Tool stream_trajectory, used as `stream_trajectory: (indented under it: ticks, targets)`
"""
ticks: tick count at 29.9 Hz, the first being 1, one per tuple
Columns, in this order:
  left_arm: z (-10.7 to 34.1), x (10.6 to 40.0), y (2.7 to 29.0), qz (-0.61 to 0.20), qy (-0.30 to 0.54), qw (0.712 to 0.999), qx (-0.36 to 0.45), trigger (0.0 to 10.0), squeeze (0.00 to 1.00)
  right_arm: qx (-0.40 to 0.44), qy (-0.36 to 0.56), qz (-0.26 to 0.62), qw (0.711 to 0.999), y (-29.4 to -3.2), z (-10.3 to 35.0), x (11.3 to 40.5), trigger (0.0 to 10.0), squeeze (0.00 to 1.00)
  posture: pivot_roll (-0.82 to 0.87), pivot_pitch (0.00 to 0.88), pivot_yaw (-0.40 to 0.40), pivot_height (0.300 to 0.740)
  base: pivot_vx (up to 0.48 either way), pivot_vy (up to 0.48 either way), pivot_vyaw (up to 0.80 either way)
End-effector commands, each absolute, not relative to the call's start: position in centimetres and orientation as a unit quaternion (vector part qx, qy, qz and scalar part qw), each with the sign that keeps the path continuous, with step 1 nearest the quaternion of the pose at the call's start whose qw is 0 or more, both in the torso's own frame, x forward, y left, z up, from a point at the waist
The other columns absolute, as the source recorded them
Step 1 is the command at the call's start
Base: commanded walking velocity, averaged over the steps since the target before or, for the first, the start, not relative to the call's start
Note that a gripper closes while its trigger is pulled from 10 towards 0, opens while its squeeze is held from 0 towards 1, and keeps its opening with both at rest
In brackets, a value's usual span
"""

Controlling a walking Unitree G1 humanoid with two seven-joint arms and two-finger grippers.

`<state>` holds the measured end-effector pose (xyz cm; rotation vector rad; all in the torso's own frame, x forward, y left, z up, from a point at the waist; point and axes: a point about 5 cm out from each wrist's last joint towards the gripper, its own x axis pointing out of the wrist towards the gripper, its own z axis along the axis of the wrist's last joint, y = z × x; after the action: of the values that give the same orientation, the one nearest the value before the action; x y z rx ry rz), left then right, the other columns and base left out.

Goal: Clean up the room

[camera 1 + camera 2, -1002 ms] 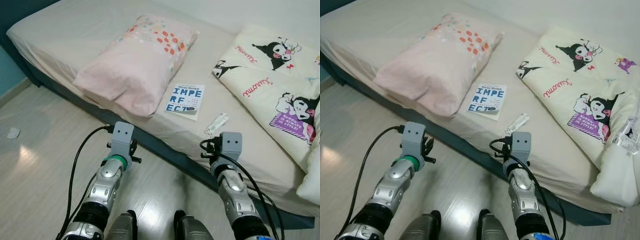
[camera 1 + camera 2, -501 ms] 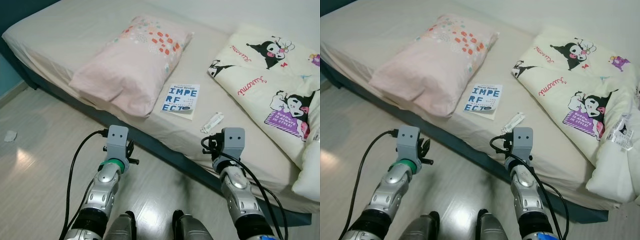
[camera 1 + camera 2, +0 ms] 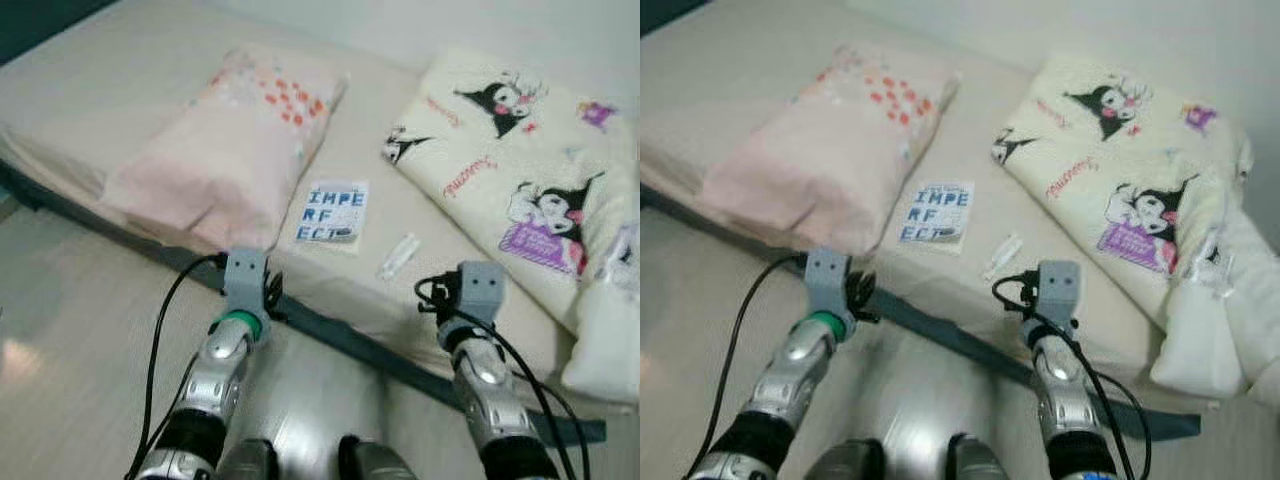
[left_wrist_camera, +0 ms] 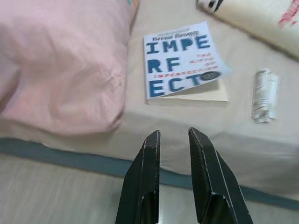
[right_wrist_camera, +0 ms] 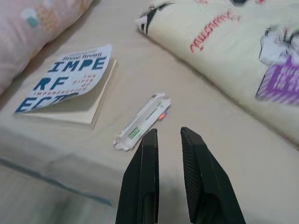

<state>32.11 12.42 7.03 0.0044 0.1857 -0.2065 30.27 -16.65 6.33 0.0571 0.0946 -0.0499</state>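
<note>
Now the camera had moved closer to the bed [image 3: 120, 90] than a second earlier, and both arms had reached nearer its edge. The left gripper [image 4: 172, 140] hung before the book [image 4: 181, 60], jaws slightly apart and empty. The right gripper [image 5: 167, 136] hovered just short of the small white wrapper [image 5: 142, 122], jaws likewise narrowly parted, holding nothing. Beside the book lay the pink pillow [image 3: 230, 140]; the cartoon blanket [image 3: 510, 150] lay beyond the wrapper.

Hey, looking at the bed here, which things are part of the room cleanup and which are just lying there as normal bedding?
Part of the cleanup:
- book, lying flat on the sheet beside the pillow
- small white wrapper, near the bed's edge, right of the book

Just bedding:
- pink pillow
- cartoon-print blanket
- bed

Left gripper and right gripper hold nothing.
</note>
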Motion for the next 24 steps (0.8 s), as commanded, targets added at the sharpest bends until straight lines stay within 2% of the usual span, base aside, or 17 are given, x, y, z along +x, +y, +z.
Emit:
stream_trajectory:
  ticks: [1, 16, 24]
  targets:
    - [6.27, 31.69, 12.26, -0.109, 0.106, 0.988, 0.002, 10.0, 0.00, 0.032, 0.069, -0.030, 0.997, -16.87, 5.37, 29.70, 10.0, 0.00, 0.00, 0.140, 0.044, 0.740, 0.341, 0.000, 0.00]
    - [6.53, 31.94, 11.71, -0.142, 0.101, 0.985, 0.008, 10.0, 0.00, 0.041, 0.079, -0.039, 0.995, -16.38, 4.89, 29.50, 10.0, 0.00, 0.01, 0.135, 0.069, 0.740, 0.323, 0.000, 0.00]
    - [6.81, 32.21, 11.47, -0.148, 0.097, 0.984, 0.009, 10.0, 0.00, 0.044, 0.077, -0.058, 0.994, -16.87, 4.87, 29.48, 10.0, 0.00, 0.02, 0.132, 0.080, 0.740, 0.000, 0.000, 0.00]
